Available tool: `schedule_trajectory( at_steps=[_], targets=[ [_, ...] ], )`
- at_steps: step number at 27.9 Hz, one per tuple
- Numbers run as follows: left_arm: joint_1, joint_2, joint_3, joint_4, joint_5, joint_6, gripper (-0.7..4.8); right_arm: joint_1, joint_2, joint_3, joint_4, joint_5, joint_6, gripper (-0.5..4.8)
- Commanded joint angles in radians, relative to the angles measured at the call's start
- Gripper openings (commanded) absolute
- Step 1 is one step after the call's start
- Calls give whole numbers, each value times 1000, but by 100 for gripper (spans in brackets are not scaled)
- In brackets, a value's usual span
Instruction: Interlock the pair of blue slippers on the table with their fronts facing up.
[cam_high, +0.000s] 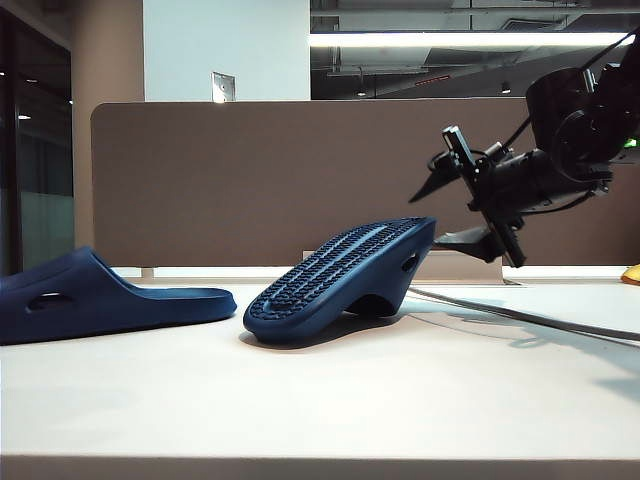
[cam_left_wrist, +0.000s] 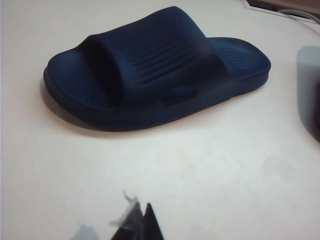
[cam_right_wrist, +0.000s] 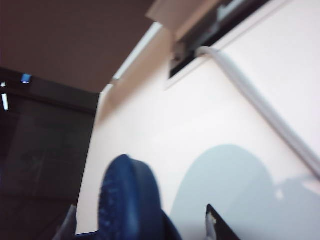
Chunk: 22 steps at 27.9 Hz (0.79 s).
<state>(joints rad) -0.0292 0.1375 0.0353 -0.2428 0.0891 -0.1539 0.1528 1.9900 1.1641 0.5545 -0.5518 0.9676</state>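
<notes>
1. Two dark blue slippers sit on one pale table (cam_high: 320, 410): one slipper (cam_high: 90, 295) at the left edge of the exterior frame, strap up, and one overturned slipper (cam_high: 340, 275) at centre, studded sole showing.
2. One brown partition panel (cam_high: 270, 180) spans the background.
3. One cable (cam_high: 520, 318) runs across the tabletop at right.
4. Two grippers appear: the right gripper (cam_high: 462, 205), jaws spread, at the right of the exterior frame; the left gripper (cam_left_wrist: 137, 220), closed, only its tips visible at the bottom of the left wrist frame.
5. One yellow object (cam_high: 631, 273), cut off at the far right edge.
</notes>
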Motion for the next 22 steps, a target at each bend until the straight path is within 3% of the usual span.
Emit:
schedule_trajectory(
  at_steps=[1, 3, 7, 22],
  targets=[
    [-2, 0, -5, 3, 1, 0, -2, 1, 12, 2, 3, -21, -17, 324],
    [-2, 0, -5, 3, 1, 0, -2, 1, 19, 2, 3, -39, -26, 322],
    [-2, 0, -5, 3, 1, 0, -2, 1, 19, 2, 3, -54, -49, 263],
    [-2, 0, -5, 3, 1, 0, -2, -1, 20, 2, 4, -80, -148, 265]
  ],
)
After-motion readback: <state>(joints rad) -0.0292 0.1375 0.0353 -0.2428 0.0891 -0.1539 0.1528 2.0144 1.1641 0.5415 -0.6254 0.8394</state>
